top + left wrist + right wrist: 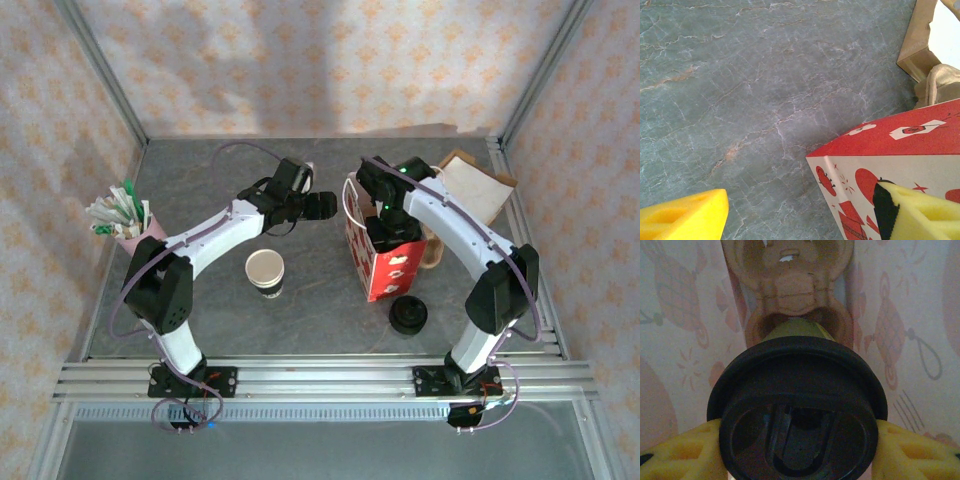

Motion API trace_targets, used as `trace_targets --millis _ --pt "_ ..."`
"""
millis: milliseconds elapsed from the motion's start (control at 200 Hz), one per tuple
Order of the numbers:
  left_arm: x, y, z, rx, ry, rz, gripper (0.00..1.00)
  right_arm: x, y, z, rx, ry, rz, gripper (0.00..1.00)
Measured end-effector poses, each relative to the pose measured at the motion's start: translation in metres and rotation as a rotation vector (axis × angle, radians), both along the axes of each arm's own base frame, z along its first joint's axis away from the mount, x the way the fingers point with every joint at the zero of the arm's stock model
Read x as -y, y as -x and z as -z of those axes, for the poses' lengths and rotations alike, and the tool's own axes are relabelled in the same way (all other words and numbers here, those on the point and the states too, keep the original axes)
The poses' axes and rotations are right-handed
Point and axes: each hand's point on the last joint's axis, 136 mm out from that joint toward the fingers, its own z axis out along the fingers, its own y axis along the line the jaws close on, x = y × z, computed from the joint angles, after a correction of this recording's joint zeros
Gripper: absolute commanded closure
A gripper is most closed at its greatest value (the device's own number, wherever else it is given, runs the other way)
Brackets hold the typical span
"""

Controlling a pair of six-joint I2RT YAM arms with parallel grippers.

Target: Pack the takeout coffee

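The takeout coffee (797, 410) is lidded and clamped by its sides between the yellow fingers of the right claw (799, 454). The pink-tinted patterned walls around it suggest it is already down inside the red bag (385, 275). The left claw (800, 217) stands open just left of the bag, one finger at its wall, probably steadying it. What remains, I judge, is to set the cup in the pulp carrier inside the bag, release it and withdraw. An unlidded cup (265, 270) stands on the worktop (740, 100) left of the bag, and a spare lid lies by its near corner.
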Motion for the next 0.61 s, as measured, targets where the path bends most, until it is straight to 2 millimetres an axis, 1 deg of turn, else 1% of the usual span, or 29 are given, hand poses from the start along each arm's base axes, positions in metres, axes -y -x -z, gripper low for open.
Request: trace_targets --millis 295,606 --pt "0.000 0.000 0.000 0.000 0.000 0.000 0.23 0.002 0.004 0.012 -0.021 0.012 0.000 0.46" --pt "0.002 0.001 0.000 0.000 -0.001 0.005 0.23 0.001 0.002 0.019 -0.020 0.008 0.002 0.46"
